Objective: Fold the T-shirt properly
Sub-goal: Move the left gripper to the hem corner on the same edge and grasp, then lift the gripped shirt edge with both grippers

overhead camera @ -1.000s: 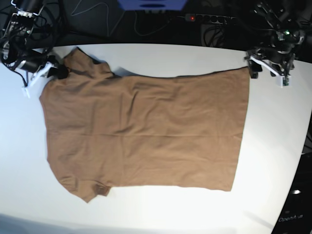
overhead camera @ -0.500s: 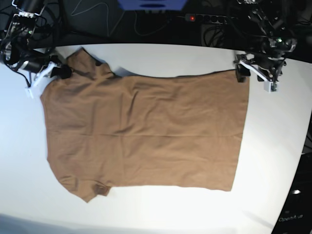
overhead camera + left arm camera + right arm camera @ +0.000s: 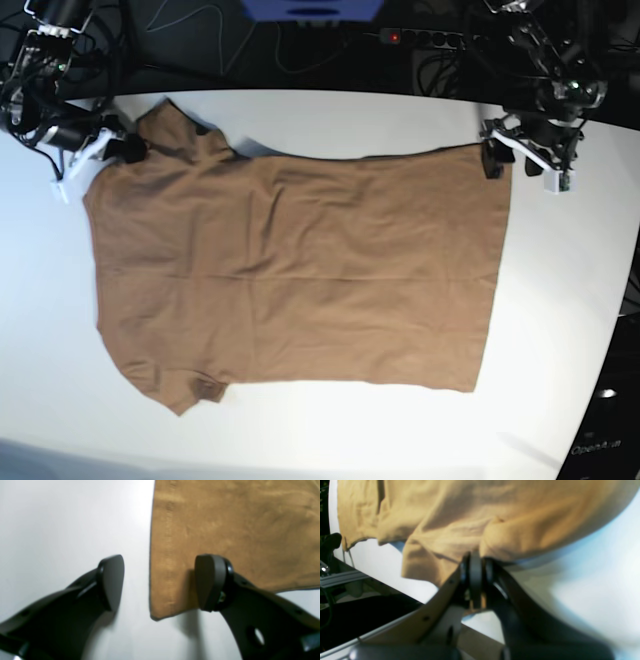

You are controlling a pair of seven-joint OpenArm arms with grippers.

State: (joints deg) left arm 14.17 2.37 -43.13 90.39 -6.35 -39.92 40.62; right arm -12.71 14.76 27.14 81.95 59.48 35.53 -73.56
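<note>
- The T-shirt (image 3: 300, 270) lies flat across the middle of the table (image 3: 560, 330), its long axis running from the left edge to the right edge — collar end left, hem right.
- Left gripper (image 3: 160, 583) straddles the far-right hem corner, jaws apart, nothing pinched yet — one pad over cloth, one over bare table.
- Right gripper (image 3: 475, 577) looks clamped on cloth near the sleeve at the far-left corner.

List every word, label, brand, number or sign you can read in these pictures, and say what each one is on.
"OpenA..." in pale letters on the dark part at the bottom right corner of the base view; the rest is too blurred to read.
No print or readable label shows on the T-shirt.
Nothing readable on the left gripper or right gripper.
</note>
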